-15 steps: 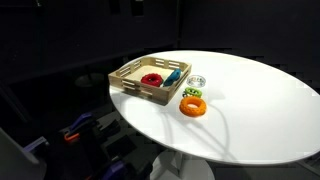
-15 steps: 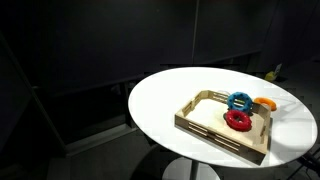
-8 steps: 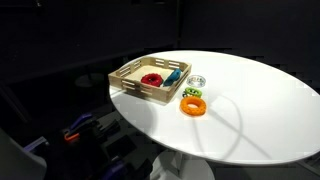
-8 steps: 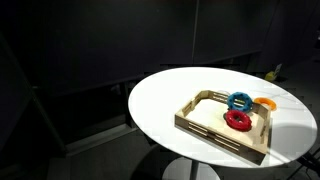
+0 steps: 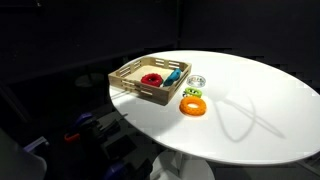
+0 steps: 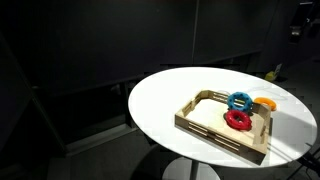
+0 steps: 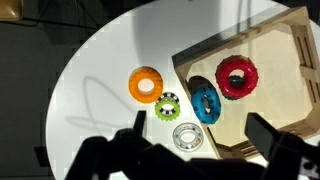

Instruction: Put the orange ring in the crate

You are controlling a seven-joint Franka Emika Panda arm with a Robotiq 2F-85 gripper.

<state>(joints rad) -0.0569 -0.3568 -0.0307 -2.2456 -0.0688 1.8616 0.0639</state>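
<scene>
The orange ring (image 5: 193, 106) lies flat on the white round table, just outside the crate (image 5: 120, 77). It also shows in the other exterior view (image 6: 266, 103) and the wrist view (image 7: 146, 84). The tan crate (image 6: 212, 134) (image 7: 240, 32) holds a red ring (image 7: 237, 76) and a blue ring (image 7: 205, 100). My gripper (image 7: 200, 127) is open and empty, high above the table. Its dark fingers frame the crate's near corner and a clear ring (image 7: 186, 136). The orange ring is up and left of it in the wrist view.
A small green ring (image 7: 166, 108) lies against the orange ring, and the clear ring lies beside the crate wall. The table edge (image 7: 62, 80) curves close to the orange ring. A dark part of the arm (image 6: 302, 14) shows at the top right.
The arm's shadow has slid across the table, away from the rings. A dark arm part has come into an exterior view at the top right. The rings and crate have not moved.
</scene>
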